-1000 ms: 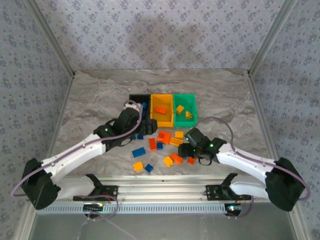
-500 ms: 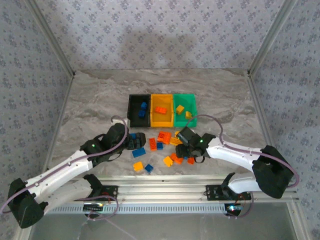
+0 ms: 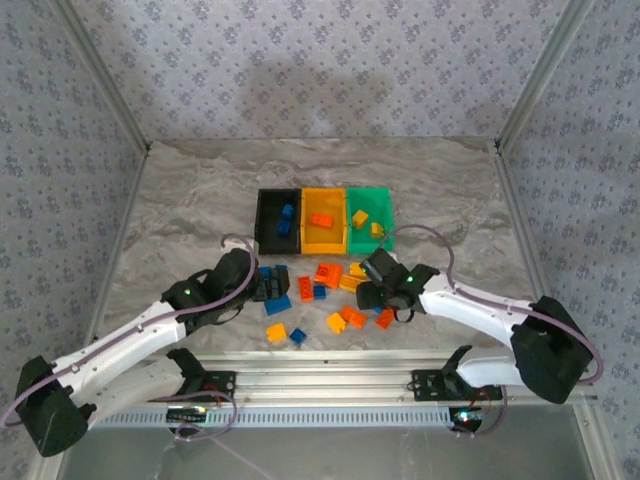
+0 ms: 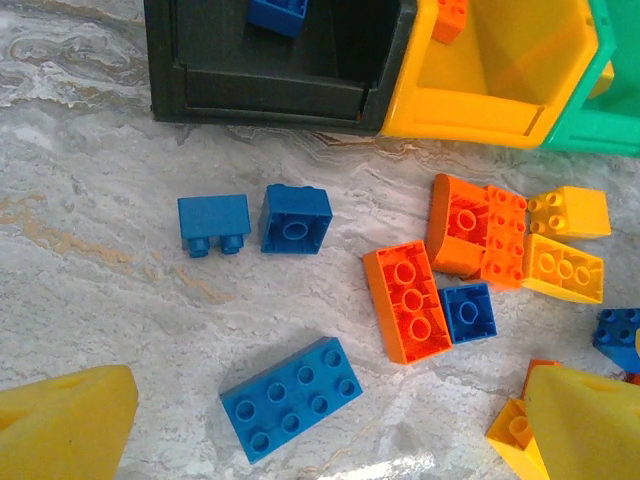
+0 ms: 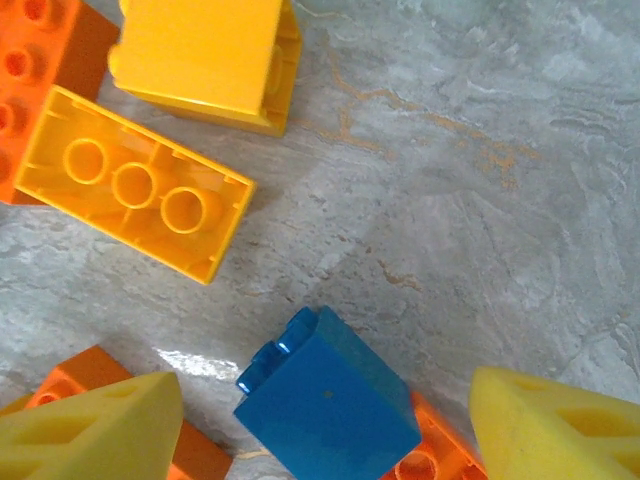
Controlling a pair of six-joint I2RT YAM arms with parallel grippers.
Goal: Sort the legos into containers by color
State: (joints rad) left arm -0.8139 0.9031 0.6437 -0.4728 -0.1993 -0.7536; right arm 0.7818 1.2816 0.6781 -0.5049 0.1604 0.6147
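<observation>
right gripper (image 5: 328,420) jaws apart, straddling tipped blue brick (image 5: 335,395) on the table, nothing held | studs face up-left in wrist view, length diagonal to closing line | turn wrist square to flat sides before closing | left gripper (image 4: 325,420) wide open over eight-stud blue brick (image 4: 290,398), studs up, long axis lower-left to upper-right

Patterned walls (image 3: 320,70), marbled tabletop (image 3: 200,190) — soft light

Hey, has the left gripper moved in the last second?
Yes. The left gripper has drawn back from the black bin toward the near side, and now hovers open above the loose blue legos.
</observation>
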